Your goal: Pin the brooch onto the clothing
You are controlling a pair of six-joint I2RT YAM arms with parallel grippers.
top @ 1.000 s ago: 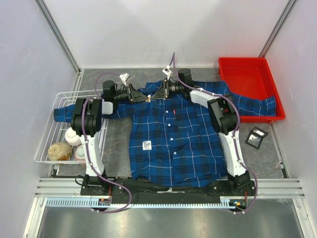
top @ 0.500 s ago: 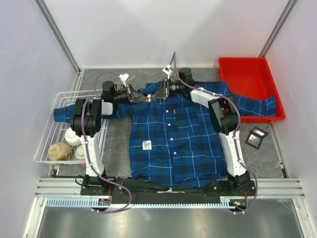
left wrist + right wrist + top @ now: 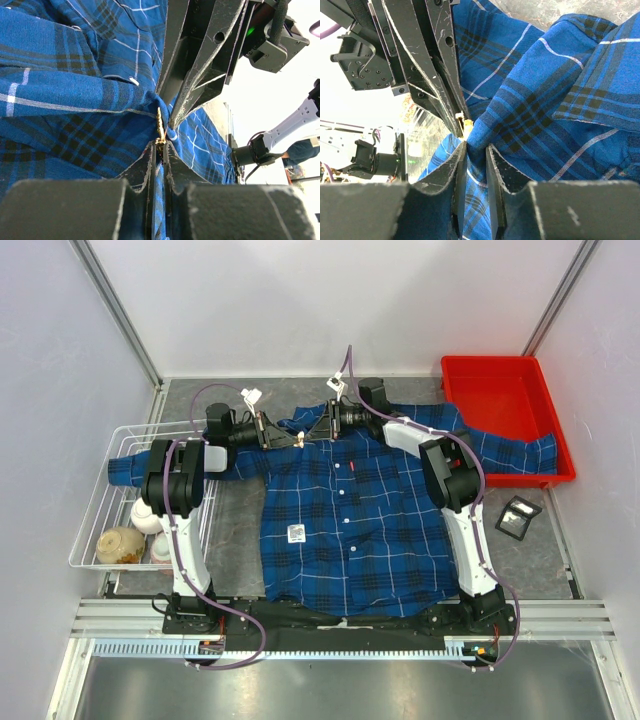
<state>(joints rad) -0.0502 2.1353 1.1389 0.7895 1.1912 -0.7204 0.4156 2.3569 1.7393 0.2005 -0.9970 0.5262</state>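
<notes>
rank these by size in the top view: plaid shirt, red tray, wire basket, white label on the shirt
1. plaid shirt
2. red tray and wire basket: too alike to rank
3. white label

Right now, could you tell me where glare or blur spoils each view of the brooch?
Left wrist: white blown-out background at right, brooch sharp. Right wrist: washed-out left side, brooch a mere sliver. Top external: evenly lit, brooch too small to make out.

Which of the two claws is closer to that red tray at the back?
Right. Both meet at the collar of the shirt: the right gripper is on the side facing the red tray, the left gripper just beyond it, toward the wire basket.
</notes>
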